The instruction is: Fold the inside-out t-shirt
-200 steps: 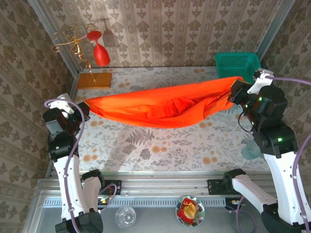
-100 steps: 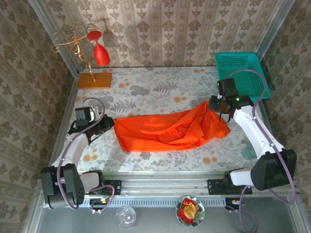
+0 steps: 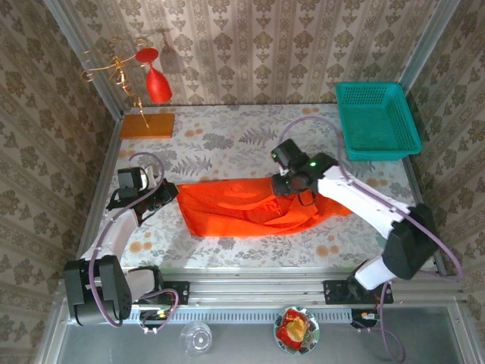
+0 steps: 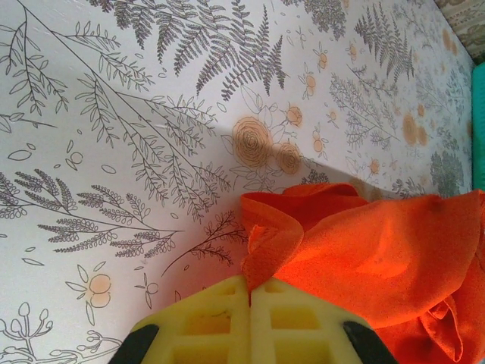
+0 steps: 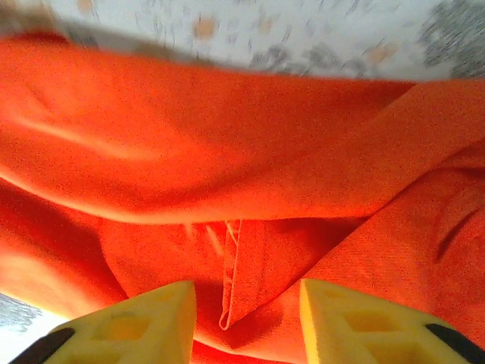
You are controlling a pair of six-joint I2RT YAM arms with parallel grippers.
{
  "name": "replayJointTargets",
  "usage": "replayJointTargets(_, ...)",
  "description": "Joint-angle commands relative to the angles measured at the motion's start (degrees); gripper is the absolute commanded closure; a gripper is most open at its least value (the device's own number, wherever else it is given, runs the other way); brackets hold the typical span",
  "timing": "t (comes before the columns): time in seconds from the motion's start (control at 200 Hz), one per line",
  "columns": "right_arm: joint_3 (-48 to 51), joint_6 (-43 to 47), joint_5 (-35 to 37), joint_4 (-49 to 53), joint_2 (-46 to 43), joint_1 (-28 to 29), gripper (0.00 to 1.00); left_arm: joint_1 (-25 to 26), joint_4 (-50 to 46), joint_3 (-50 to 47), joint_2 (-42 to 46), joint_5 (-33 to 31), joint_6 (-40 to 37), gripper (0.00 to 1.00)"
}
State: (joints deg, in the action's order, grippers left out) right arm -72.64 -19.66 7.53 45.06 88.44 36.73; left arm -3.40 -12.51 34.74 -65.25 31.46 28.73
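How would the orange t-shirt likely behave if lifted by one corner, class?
Probably floppy: the t-shirt lies in soft wrinkled folds. Likely light: the left pincer holds it by one thin pinched edge. Pushed, it would probably bunch up, not slide.

You are looking at a table (image 3: 227,129) under a pale cloth printed with grey ferns and orange flowers, which spans the middle of the frame. Walls (image 3: 288,45) papered in beige damask close it in at the top, left and right, with grey metal posts (image 3: 83,53) in the upper corners.

At upper right you see a teal plastic basket (image 3: 377,119) on the far corner. At upper left lies a flat orange-brown board (image 3: 147,125). On it stands a gold wire stand (image 3: 114,68) holding a glossy red wine glass (image 3: 158,85).

Along the bottom runs an aluminium rail (image 3: 250,292). Below it are a clear glass bowl (image 3: 196,337) and a small dish (image 3: 296,326). The light is bright and even.
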Motion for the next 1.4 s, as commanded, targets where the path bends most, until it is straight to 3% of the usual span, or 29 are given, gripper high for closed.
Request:
replayJointTargets(0.0,0.1,-0.6,4.8,2.8,4.1,2.1,0.55,0.1,0.8,-0.4,1.0,-0.6,-1.2,1.00)
replayJointTargets(0.135,-0.3,-0.6,7.8,2.2,10.3,2.8,0.51,0.1,0.9,-0.3,1.3,-0.7,-1.1,1.00)
replayJointTargets(0.31,-0.9,0.3,9.5,1.2,16.2,2.7,0.53,0.1,1.0,-0.1,1.2,-0.7,-1.1,1.00)
replayJointTargets(0.415,-0.7,0.3,9.5,0.7,17.7,2.7,0.60,0.1,0.8,0.1,1.3,-0.7,-1.3,1.00)
replayJointTargets(0.515,-1.1,0.4,11.4,1.6,17.3,2.7,0.78,0.1,0.7,0.1,1.4,-0.8,-1.3,1.00)
replayJointTargets(0.605,-1.6,0.7,13.3,2.3,14.2,2.7,0.93,0.1,1.0,0.2,1.7,-1.1,-1.1,1.00)
replayJointTargets(0.685,-2.8,1.4,13.6,3.3,10.3,2.3,1.00,0.0,1.0,1.0,2.0,-1.3,-1.0,1.00)
replayJointTargets(0.835,-7.6,4.3,11.8,6.3,0.8,-1.3,1.00,-1.9,0.4,5.5,1.9,-0.1,-0.9,1.00)
replayJointTargets(0.975,-14.7,6.8,4.7,6.0,-8.0,-9.6,1.00,-4.3,0.0,13.9,0.3,2.3,-0.2,1.00)
replayJointTargets(1.075,-21.9,8.8,1.0,4.6,-11.8,-15.5,1.00,-6.0,0.1,23.4,-2.9,8.0,1.7,1.00)
replayJointTargets(1.255,-38.3,11.0,3.4,4.2,-13.4,-21.5,1.00,-7.0,5.4,41.5,-8.3,18.4,8.9,1.00)
replayJointTargets(1.395,-33.3,8.6,6.7,-2.4,-21.8,-21.6,1.00,-7.8,12.4,45.1,-6.3,21.5,14.5,1.00)
